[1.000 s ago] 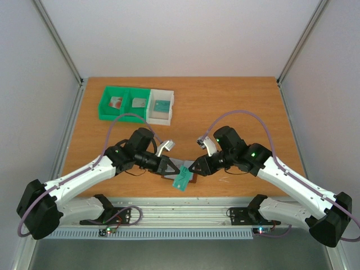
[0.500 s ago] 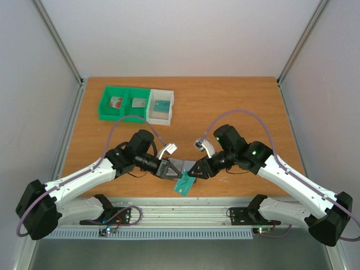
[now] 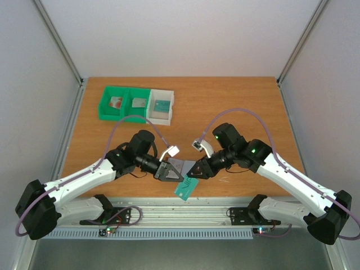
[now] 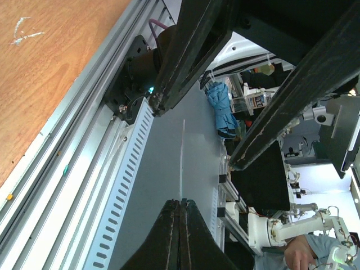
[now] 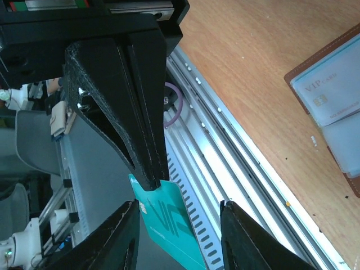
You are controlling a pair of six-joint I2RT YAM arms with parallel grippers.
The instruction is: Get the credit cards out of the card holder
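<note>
Left end effector (image 4: 180, 205): its fingers are pressing flat together on one end of the teal card (image 3: 184, 190), which is sticking straight out ahead of the fingertips.
Right end effector (image 5: 179, 214): its fingers are standing apart, one on each side of the same card, and are not clamping it.
Teal card, place: it is hanging in the air between the two end effectors, clear of the holder, beyond the near edge of the counter (image 5: 253, 67).
Card holder (image 5: 344, 147): it is lying open on the counter, below the two end effectors and a little ahead of them, with neither end effector touching it.
Grey card (image 5: 332, 95): it is sitting in the holder's upper pocket, showing the print "VIP card".
Handling, card: it is looking light, thin, stiff with a little spring, and slick-faced. Seen edge-on from the left wrist it is shrinking to a bare line.
Where to grip: probably on the two flat faces near a short end, with a deep bite. A pinch across the edges is likely to bow the card or let it pop out.
Handling, holder: it is looking soft and light, so it is likely to slide or lift with a card dragged from a snug pocket. One end effector should probably be pinning it.
</note>
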